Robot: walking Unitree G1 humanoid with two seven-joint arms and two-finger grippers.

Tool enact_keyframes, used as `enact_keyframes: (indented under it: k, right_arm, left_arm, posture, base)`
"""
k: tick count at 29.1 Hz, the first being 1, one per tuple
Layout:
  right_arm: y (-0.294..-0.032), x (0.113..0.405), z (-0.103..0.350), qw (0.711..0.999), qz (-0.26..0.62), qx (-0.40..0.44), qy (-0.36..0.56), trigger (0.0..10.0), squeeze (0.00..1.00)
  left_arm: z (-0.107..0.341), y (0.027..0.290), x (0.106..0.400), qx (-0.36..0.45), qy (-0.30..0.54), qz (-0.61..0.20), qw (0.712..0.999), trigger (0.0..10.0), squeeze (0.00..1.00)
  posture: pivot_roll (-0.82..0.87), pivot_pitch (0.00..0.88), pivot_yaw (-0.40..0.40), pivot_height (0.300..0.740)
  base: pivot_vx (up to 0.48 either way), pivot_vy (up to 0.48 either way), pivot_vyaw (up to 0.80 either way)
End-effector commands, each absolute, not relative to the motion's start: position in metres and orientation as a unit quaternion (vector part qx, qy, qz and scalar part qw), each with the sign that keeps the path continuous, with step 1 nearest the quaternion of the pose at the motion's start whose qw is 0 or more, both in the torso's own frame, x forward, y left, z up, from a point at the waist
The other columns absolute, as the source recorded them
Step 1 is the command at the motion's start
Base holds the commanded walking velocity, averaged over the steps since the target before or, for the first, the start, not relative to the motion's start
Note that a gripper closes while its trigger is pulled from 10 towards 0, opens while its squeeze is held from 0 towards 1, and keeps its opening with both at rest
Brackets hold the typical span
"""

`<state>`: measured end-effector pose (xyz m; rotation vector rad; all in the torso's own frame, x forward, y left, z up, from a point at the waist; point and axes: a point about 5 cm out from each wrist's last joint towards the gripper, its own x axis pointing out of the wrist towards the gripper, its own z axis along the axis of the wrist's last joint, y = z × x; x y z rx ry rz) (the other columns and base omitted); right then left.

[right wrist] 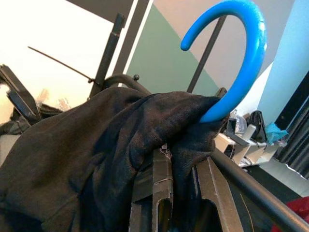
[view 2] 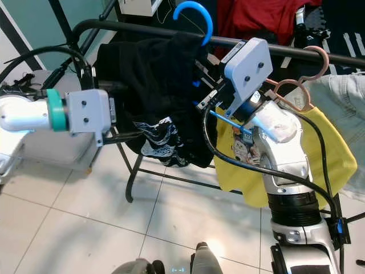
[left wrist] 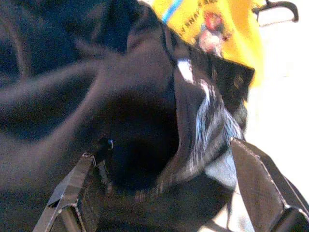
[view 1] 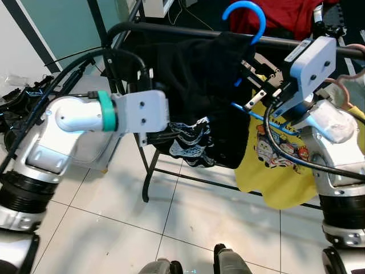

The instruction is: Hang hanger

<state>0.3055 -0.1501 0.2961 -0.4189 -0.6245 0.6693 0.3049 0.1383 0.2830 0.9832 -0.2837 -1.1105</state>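
Blue hanger: hook raised just above the black rail of the clothes rack, not resting on it; its blue lower bar shows below the cloth, crossing the yellow shirt.

Black garment: draped over the blue hanger, bunched at the neck, white print at the lower hem.

Right gripper: up beside the rail, fingers pinching the black cloth at the hanger's neck, directly below the hook.

Left gripper: reaching into the lower part of the black garment from the robot's left; fingers spread, with a fold of the cloth and its white print between them. The wrist picture is blurred, so whether the cloth touches either finger is hard to say.

Yellow shirt: printed front, hanging on the rail to the right of the black garment, on a pink hanger.

Red garment: behind the rail.

Floor: pale tiles beneath the rack.
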Motion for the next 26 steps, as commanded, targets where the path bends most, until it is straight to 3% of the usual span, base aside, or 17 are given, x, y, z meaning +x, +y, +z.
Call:
enact_keyframes:
  k: [1,7,12,19,23,24,26]
  right_arm:
    - [-0.148,0.297,0.299,0.861,0.335,-0.216,-0.316,0.0,0.0]
    - [-0.136,0.281,0.282,0.836,0.422,-0.218,-0.274,0.0,0.0]
    - [-0.126,0.274,0.277,0.82,0.462,-0.214,-0.262,0.0,0.0]
    - [-0.106,0.265,0.279,0.788,0.517,-0.202,-0.267,0.0,0.0]
    - [-0.094,0.261,0.285,0.769,0.542,-0.199,-0.275,0.0,0.0]
    - [-0.091,0.26,0.287,0.764,0.547,-0.197,-0.279,0.0,0.0]
    - [-0.088,0.259,0.289,0.76,0.552,-0.196,-0.283,0.0,0.0]
  left_arm:
    - [0.289,0.155,0.302,0.409,-0.112,-0.525,0.738,10.0,0.0]
    - [0.31,0.18,0.301,0.319,-0.117,-0.545,0.766,10.0,0.0]
    - [0.314,0.182,0.304,0.297,-0.125,-0.55,0.77,10.0,0.0]
    - [0.309,0.17,0.308,0.293,-0.114,-0.578,0.753,10.0,0.0]
    - [0.292,0.156,0.305,0.273,-0.077,-0.633,0.72,10.0,0.0]
    - [0.284,0.153,0.305,0.271,-0.059,-0.648,0.709,8.5,0.0]
    - [0.278,0.15,0.304,0.271,-0.041,-0.66,0.699,8.5,0.0]
  posture:
    - [-0.12,0.075,0.124,0.74]
    - [-0.11,0.079,0.126,0.74]
    - [-0.1,0.081,0.129,0.74]
    - [-0.1,0.075,0.132,0.74]
    - [-0.1,0.064,0.144,0.74]
    - [-0.1,0.064,0.146,0.74]
    - [-0.1,0.064,0.146,0.74]
  base:
    - [0.0,0.0,0.0]
    - [0.0,0.0,0.0]
    - [0.0,0.0,0.0]
    - [0.0,0.0,0.0]
    - [0.0,0.0,0.0]
    - [0.0,0.0,0.0]
    - [0.0,0.0,0.0]
